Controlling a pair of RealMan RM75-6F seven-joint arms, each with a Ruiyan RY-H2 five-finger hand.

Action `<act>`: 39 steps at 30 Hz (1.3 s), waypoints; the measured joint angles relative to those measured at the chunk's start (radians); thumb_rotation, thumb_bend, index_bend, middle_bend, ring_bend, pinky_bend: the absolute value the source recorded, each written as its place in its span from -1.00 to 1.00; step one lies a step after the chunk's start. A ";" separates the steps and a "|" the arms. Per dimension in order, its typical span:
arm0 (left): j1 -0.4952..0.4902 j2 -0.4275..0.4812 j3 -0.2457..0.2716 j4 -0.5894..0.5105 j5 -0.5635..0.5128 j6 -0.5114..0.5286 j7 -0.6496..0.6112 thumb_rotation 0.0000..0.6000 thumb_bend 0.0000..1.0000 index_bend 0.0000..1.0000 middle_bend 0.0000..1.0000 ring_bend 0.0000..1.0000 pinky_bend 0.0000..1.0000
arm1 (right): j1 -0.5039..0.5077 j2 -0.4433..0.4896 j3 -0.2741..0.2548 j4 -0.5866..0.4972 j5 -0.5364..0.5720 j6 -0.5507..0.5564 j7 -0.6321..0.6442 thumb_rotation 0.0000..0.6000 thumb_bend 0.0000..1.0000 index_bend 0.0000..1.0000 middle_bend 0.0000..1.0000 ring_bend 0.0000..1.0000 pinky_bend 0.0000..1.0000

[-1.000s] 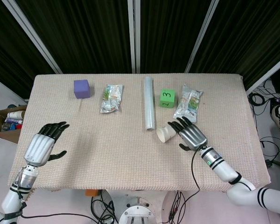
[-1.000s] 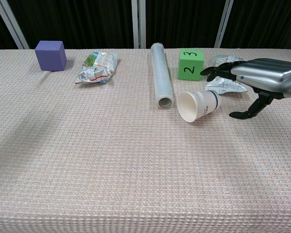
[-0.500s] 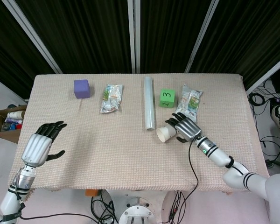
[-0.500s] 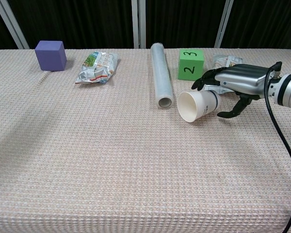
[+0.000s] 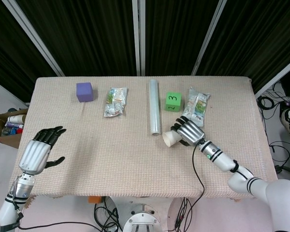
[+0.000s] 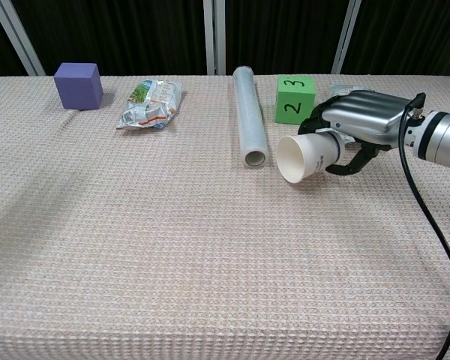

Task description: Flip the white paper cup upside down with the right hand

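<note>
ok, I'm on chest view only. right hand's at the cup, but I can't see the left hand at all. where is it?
Observer: Head view shows the left hand over the table's near left corner, fingers spread, holding nothing.
Operator: What's behind the right hand? It blocks my view there.
Observer: A snack packet lies beyond the right hand, to the right of the green cube. From above the hand is clear of it.
Operator: Anything off the table I should know about?
Observer: A cardboard box holding bottles sits on the floor past the table's left edge, near the left arm.
</note>
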 measured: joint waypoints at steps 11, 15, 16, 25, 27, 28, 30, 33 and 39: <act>0.000 -0.019 0.000 0.026 0.017 0.008 -0.032 1.00 -1.00 -0.67 -0.67 -0.62 -0.56 | -0.013 0.133 0.011 -0.213 -0.006 -0.012 -0.755 1.00 -0.30 -0.14 -0.30 -0.66 -0.97; 0.000 -0.024 0.000 0.033 0.015 0.008 -0.044 1.00 -1.00 -0.67 -0.67 -0.62 -0.56 | -0.021 0.154 0.032 -0.295 0.050 -0.050 -1.074 1.00 -0.30 -0.20 -0.38 -0.75 -1.00; 0.001 -0.025 0.000 0.036 0.015 0.008 -0.048 1.00 -1.00 -0.67 -0.67 -0.62 -0.56 | -0.023 0.155 0.037 -0.312 0.068 -0.059 -1.144 1.00 -0.30 -0.21 -0.39 -0.77 -1.00; 0.015 -0.027 0.005 0.049 0.015 0.024 -0.063 1.00 -1.00 -0.67 -0.67 -0.62 -0.57 | -0.040 0.091 0.059 -0.408 0.269 -0.117 -1.618 1.00 -0.30 -0.81 -0.82 -1.00 -1.00; 0.018 -0.026 0.005 0.050 0.014 0.027 -0.064 1.00 -1.00 -0.67 -0.67 -0.62 -0.57 | -0.048 0.067 0.056 -0.423 0.289 -0.104 -1.651 1.00 -0.31 -0.99 -0.98 -1.00 -1.00; 0.018 -0.025 0.004 0.050 0.014 0.028 -0.065 1.00 -1.00 -0.67 -0.67 -0.62 -0.57 | -0.051 0.064 0.055 -0.430 0.292 -0.094 -1.655 1.00 -0.31 -1.00 -1.00 -1.00 -1.00; 0.018 -0.023 0.003 0.050 0.016 0.030 -0.065 1.00 -1.00 -0.67 -0.67 -0.62 -0.57 | -0.060 0.066 0.054 -0.451 0.298 -0.066 -1.658 1.00 -0.32 -1.00 -1.00 -1.00 -1.00; 0.017 -0.023 0.002 0.050 0.019 0.030 -0.063 1.00 -1.00 -0.67 -0.67 -0.62 -0.57 | -0.074 0.085 0.053 -0.494 0.301 -0.026 -1.646 1.00 -0.33 -1.00 -1.00 -1.00 -1.00; 0.012 -0.021 -0.002 0.055 0.009 0.015 -0.050 1.00 -1.00 -0.67 -0.67 -0.62 -0.57 | -0.121 0.159 0.054 -0.601 0.289 0.064 -1.508 1.00 -0.36 -1.00 -1.00 -1.00 -1.00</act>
